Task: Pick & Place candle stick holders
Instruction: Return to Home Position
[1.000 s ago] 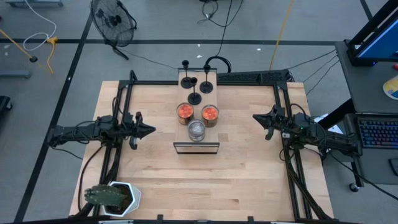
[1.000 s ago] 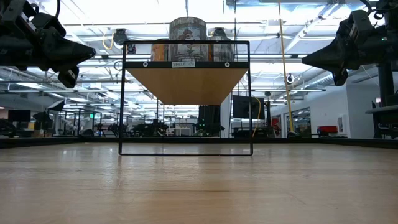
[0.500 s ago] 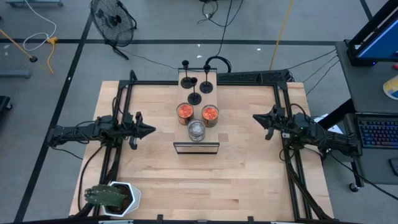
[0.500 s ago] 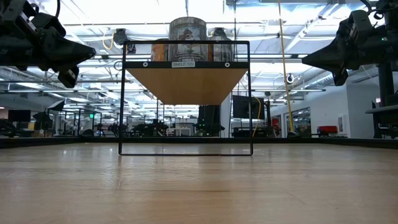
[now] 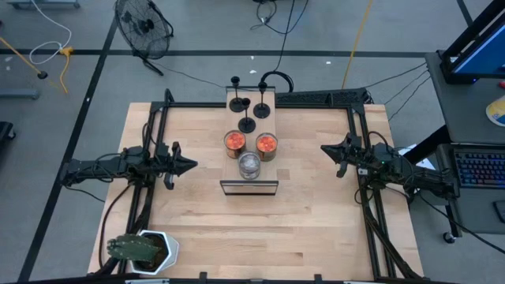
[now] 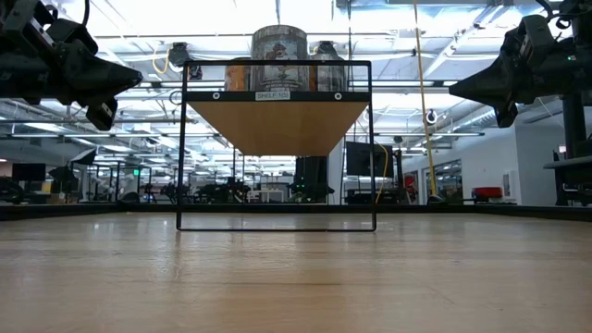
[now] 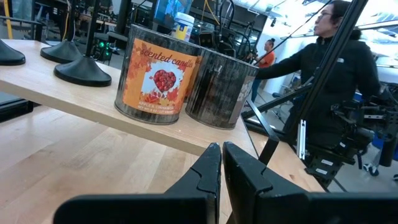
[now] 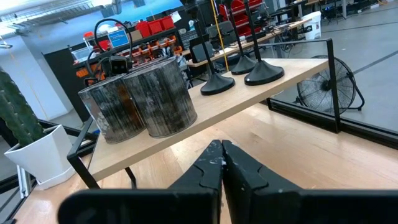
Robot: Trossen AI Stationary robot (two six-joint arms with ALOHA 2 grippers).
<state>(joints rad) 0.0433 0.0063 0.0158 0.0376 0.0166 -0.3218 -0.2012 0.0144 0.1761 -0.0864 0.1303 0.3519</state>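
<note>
Three black candle stick holders (image 5: 247, 125) upright at the far end of the shelf (image 5: 249, 187), close together yet apart. Each with a flat round disc base, matte and dark, and a thin straight stem rising from the middle. Shelf made of a pale wood board in a thin black metal frame, raised above the table (image 5: 300, 229) of light wooden planks.

Nearer on the same board, two round jars with orange tops (image 5: 234, 140) side by side, one with an orange paper label reading "scented candle". Just in front of them, a silvery-grey jar (image 5: 249, 164), contents not possible to tell.

Left gripper (image 5: 189, 165) over the left part of the table, well apart from the shelf, fingers pressed together with nothing between. Right gripper (image 5: 325, 148) over the right part, closed and empty too.

Near the front left corner, a white pot (image 5: 162, 251) with a green cactus (image 5: 130, 248) inside.
</note>
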